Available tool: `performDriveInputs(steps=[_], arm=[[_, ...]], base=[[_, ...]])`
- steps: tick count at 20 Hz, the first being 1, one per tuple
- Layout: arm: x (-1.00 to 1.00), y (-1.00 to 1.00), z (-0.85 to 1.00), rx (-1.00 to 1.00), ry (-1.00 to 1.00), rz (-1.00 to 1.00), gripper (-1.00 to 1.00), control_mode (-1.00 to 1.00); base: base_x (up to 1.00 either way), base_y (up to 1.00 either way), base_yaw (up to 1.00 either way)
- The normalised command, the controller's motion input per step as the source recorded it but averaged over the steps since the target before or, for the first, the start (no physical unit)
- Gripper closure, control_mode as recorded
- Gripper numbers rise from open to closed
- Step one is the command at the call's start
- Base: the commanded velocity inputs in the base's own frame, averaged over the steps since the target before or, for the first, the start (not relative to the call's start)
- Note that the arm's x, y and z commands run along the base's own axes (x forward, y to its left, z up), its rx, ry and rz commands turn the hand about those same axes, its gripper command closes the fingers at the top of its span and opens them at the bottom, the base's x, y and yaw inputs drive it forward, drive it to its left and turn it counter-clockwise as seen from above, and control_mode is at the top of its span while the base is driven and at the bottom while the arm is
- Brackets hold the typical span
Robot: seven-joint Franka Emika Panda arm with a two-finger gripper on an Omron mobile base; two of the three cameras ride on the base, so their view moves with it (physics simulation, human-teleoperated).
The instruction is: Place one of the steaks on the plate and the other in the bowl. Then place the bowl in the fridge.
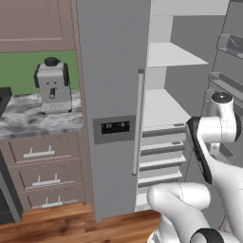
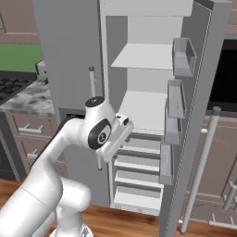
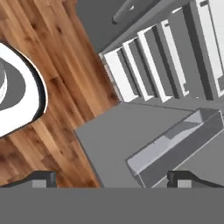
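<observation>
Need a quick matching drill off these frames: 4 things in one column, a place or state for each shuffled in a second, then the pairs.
Things:
1. fridge right door
2. fridge left door
3. coffee machine
4. claw

Places or states:
A. on the marble counter
B. closed, with the dark dispenser panel
C. open, pointing down at the wood floor and the bins of the open door
D. swung open, bins on its inner side

Pairs: 1-D, 2-B, 3-A, 4-C

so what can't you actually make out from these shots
- Fridge top shelf: cut off by the upper edge in both base views.
- Lower drawers: partly behind the arm in the base views.
- Gripper: its open fingertips barely rise into the hand view.
- Coffee machine: mostly hidden by the fridge in the right base view.
</observation>
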Motion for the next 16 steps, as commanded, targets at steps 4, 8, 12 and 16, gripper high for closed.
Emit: performDriveInputs(steps=[4,8,12,16], arm=[[0.24,0.21,-0.08,0.31,-0.19,-0.74,-1.0,-1.0],[0.11,0.23,-0.09,0.41,-0.24,-0.69,-1.0,-1.0],[0.23,0.08,-0.18,0.4,-0.21,-0.75,-1.0,-1.0],[0.35,0.68,-0.06,0.17,-0.16,-0.59,-1.0,-1.0]], base=[[0.0,0.0,0.0],[0.0,0.0,0.0],[0.0,0.0,0.0],[0.0,0.0,0.0]])
